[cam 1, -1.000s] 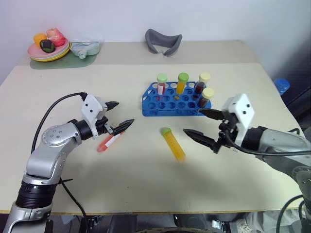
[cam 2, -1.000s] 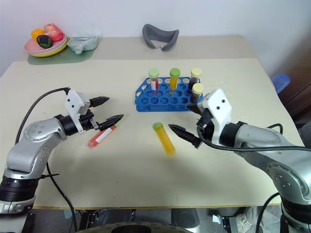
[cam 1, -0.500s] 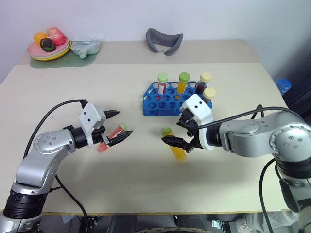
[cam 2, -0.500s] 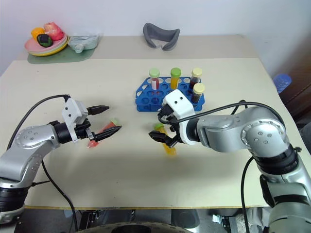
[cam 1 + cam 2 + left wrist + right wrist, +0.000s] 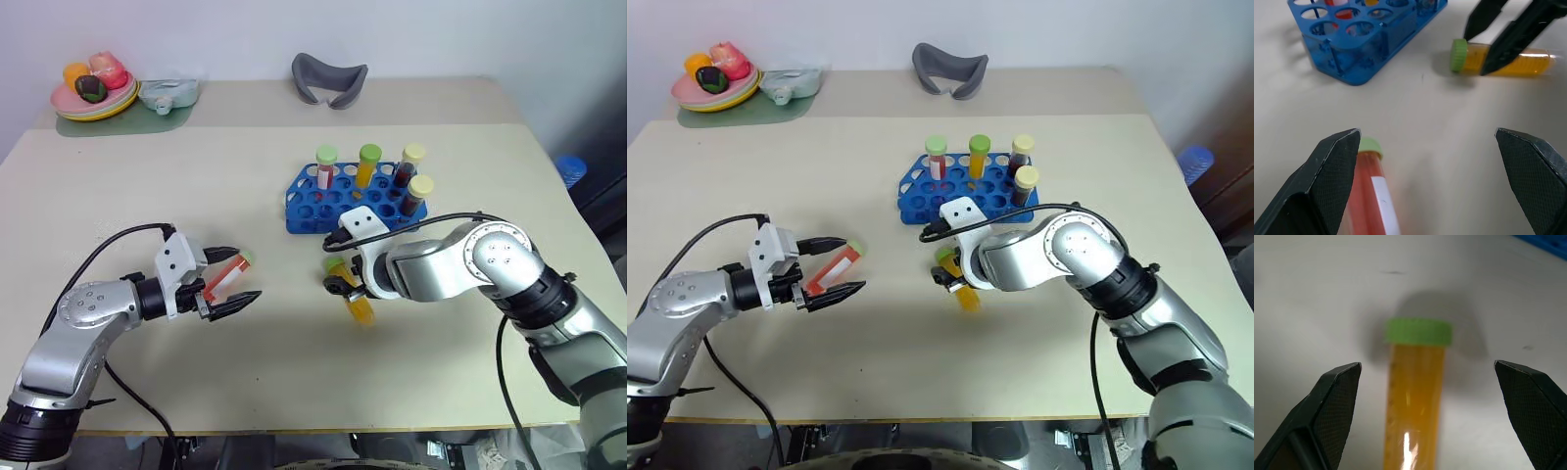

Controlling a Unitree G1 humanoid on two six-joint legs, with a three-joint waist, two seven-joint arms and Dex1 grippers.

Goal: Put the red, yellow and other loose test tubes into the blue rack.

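- Right wrist view looks straight down onto the orange-yellow liquid tube with a green cap point(image 5: 1417, 396), lying flat on the beige table point(image 5: 470, 176); the right gripper point(image 5: 338, 276) stands released, one finger to each side of the tube, apparently lined up to pinch it.
- Left gripper point(image 5: 235, 277), also released, brackets the red liquid tube with white label and light-green cap point(image 5: 1371, 196); that tube lies just inside one finger, off-centre in the gap.
- Beyond both grippers sits the bright blue plastic rack with round holes point(image 5: 323, 211), already holding four upright capped tubes, with front holes free.
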